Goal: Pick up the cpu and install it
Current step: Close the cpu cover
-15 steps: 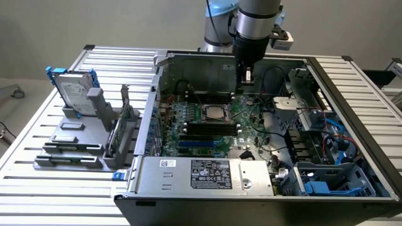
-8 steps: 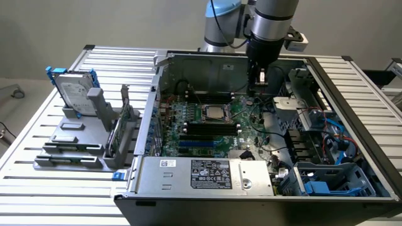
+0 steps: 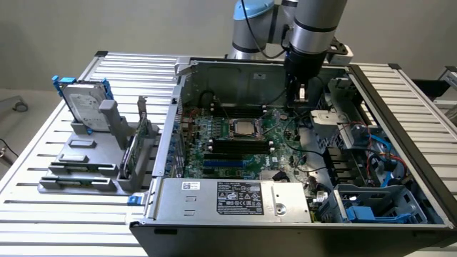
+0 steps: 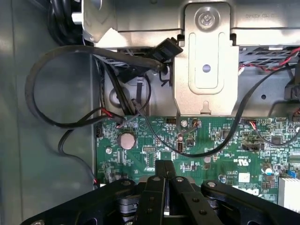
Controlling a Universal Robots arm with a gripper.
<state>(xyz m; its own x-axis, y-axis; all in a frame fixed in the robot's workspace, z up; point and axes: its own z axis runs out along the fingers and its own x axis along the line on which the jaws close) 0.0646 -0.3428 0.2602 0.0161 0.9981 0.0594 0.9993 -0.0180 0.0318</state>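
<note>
Black jaws pressed together above green motherboard [image 4: 154, 140], inside open grey metal computer case [image 3: 214, 72], small silver-grey square cpu [image 3: 243, 127] in socket nearby

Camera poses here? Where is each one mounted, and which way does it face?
Exterior view: off the arm, raised, looking obliquely down into the open computer case on a slatted table; the arm reaches down into the case.
Wrist view: on the wrist, inside the case, facing the motherboard and a metal bracket; the shut jaws are in the foreground.
Shared: the green motherboard.
</note>
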